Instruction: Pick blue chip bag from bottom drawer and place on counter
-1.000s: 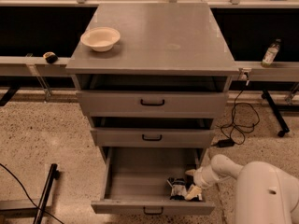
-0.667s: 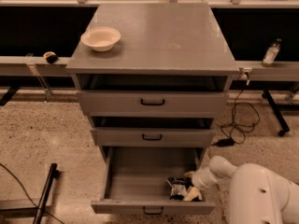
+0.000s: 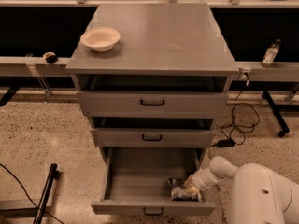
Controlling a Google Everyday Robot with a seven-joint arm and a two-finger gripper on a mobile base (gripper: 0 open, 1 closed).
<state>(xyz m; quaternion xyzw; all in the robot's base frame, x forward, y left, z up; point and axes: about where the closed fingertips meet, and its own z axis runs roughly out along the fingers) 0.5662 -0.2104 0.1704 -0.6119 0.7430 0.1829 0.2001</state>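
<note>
The bottom drawer (image 3: pixel 135 185) is pulled open below two shallower grey drawers. The blue chip bag (image 3: pixel 180 193) lies in its front right corner, dark with silver patches. My white arm reaches in from the lower right. The gripper (image 3: pixel 190 186) is down inside the drawer, right at the bag's right side and touching it. The counter (image 3: pixel 159 36) is the flat grey top of the cabinet, above.
A cream bowl (image 3: pixel 100 38) sits on the counter's left side. A bottle (image 3: pixel 270 53) stands on the ledge at right. A cable and plug (image 3: pixel 233 129) lie on the floor to the right of the cabinet. A black bar (image 3: pixel 44 192) lies at lower left.
My arm's white body has come further into view at lower right. The gripper stays at the bag in the drawer's front right corner; the bag has not moved.
</note>
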